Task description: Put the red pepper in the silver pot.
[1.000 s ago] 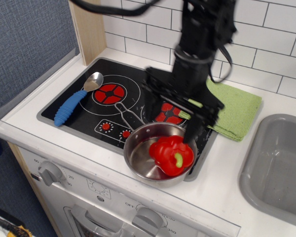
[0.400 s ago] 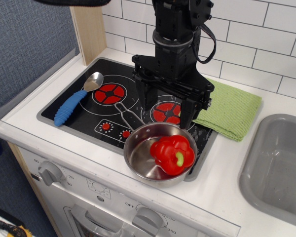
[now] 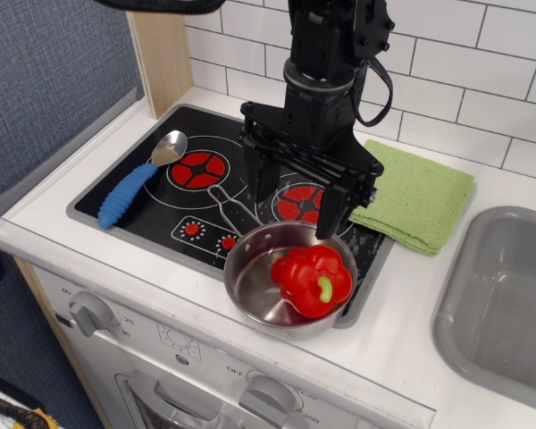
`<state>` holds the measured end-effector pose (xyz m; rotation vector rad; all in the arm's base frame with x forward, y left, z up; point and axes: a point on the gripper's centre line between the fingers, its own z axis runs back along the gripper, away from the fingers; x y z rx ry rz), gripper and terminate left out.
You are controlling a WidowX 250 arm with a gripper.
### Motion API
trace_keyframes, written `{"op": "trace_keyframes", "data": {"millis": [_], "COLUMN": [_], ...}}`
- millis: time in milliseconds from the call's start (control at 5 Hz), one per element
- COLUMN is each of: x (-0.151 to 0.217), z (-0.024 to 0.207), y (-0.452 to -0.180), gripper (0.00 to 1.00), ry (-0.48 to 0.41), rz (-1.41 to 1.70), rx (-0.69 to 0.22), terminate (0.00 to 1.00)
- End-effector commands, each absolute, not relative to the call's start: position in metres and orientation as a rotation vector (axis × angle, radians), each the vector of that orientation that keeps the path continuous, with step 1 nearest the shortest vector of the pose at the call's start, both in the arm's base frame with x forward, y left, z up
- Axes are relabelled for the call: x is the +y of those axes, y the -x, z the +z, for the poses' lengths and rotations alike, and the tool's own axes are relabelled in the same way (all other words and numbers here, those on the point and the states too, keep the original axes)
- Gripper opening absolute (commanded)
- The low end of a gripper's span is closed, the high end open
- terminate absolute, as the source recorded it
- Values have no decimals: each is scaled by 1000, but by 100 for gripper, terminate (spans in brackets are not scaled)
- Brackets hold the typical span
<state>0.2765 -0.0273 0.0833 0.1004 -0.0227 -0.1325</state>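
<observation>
**Pepper Is In, My Fingers Are Empty**

The red pepper (image 3: 313,280) sits inside the silver pot (image 3: 288,290), on the right side of it, with its yellow-green stem pointing toward the front. The pot rests at the front edge of the toy stove top (image 3: 223,192), and its thin handle reaches back over the black glass.

My gripper (image 3: 292,201) hangs above the back rim of the pot. My fingers (image 3: 330,214) are spread wide and hold nothing. I think they are just clear of the rim, but from this side I cannot be sure.

I think the job is as good as done. The next move, I guess, is just to lift straight up and away, taking care not to bump the pot or its handle.

A spoon with a blue handle (image 3: 136,182) lies on the left of the stove. A green cloth (image 3: 420,197) lies to the right, near the grey sink (image 3: 509,304). White tiles (image 3: 482,71) cover the wall behind.
</observation>
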Motion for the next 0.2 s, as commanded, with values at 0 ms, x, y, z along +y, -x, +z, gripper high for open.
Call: {"op": "trace_keyframes", "data": {"millis": [0], "x": [-32], "z": [94], "y": [-272], "gripper": [100], "ry": [-98], "rz": [-133], "rx": [-67], "terminate": [100]}}
